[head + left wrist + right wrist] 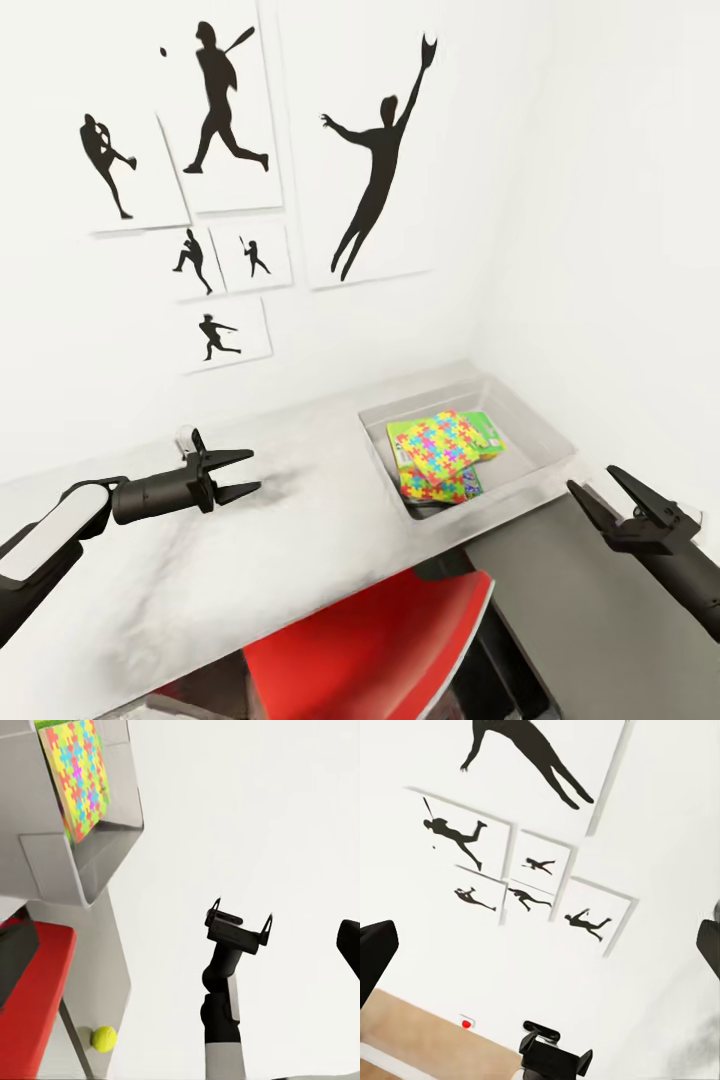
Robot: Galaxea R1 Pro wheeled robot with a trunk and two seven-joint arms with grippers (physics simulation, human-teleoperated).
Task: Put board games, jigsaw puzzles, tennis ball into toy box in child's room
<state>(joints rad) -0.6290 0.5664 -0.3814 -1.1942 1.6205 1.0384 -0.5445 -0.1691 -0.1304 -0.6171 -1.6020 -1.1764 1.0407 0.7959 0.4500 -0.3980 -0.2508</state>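
Note:
The toy box (pixel 540 440) stands on the pale table (pixel 200 570) against the right wall. Inside it lie two jigsaw puzzles, one on top (pixel 440 443) and one lower (pixel 432 490), with a green-edged board game (pixel 488 428) showing beneath them. My left gripper (pixel 238 475) hovers open and empty over the table, left of the box. Out over the dark cabinet (pixel 570 620), right of the box, my right gripper (pixel 598 492) is open and empty. The left wrist view shows the toy box (pixel 82 862), a puzzle (pixel 75 772) and the tennis ball (pixel 103 1038) on a grey surface beside the red chair.
A red chair (pixel 380 640) is tucked under the table's front edge. Black athlete silhouette pictures (pixel 375 170) hang on the white wall behind the table. The right wall runs close beside the toy box. The right wrist view catches wood floor (pixel 405 1020) beneath the pictures.

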